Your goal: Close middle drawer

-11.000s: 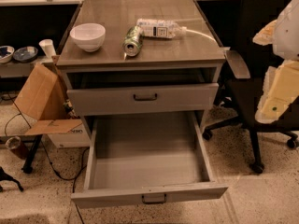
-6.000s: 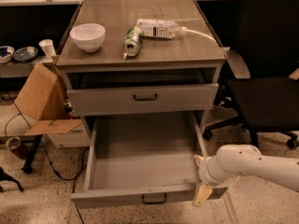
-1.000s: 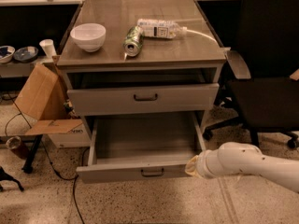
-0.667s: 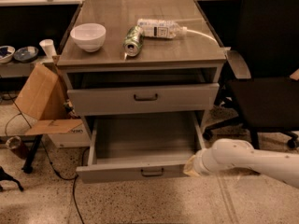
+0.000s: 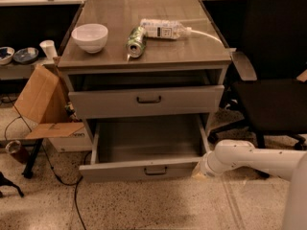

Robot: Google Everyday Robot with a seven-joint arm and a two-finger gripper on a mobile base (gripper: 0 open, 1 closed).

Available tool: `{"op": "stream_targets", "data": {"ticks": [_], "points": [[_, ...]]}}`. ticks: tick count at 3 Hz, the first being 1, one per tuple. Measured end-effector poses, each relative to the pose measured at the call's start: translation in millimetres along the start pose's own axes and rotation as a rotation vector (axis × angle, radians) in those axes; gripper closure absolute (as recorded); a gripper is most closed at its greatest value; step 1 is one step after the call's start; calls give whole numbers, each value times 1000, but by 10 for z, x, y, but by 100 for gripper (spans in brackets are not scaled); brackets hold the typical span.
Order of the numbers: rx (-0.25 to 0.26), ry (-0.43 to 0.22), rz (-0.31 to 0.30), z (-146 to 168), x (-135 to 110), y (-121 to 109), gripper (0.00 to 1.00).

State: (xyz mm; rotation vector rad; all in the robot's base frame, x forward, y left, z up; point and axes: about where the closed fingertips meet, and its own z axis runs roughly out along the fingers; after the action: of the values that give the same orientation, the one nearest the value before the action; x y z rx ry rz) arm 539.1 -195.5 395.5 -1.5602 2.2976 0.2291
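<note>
Camera view: hand (image 5: 198, 171) low, near the floor.
Hand state: open or closed, cannot tell.
Middle drawer (image 5: 144, 170): just left of hand, front corner apparently touching it.
Progress: tray partly out; pushing remains.

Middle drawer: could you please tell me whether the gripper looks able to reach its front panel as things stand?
Probably yes: the gripper is low at the right front end of the middle drawer, apparently touching it. Nothing shows between them, and the chair stands clear to the right.
</note>
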Motion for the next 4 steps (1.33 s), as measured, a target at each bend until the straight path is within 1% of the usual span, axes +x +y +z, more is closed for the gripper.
{"op": "stream_targets", "data": {"ticks": [1, 2, 3, 4], "points": [[-1, 8, 10, 35, 32, -26, 25], [37, 17, 39, 72, 59, -216, 0], [100, 14, 64, 56, 42, -485, 0], [158, -28, 30, 9, -110, -656, 0]]}}
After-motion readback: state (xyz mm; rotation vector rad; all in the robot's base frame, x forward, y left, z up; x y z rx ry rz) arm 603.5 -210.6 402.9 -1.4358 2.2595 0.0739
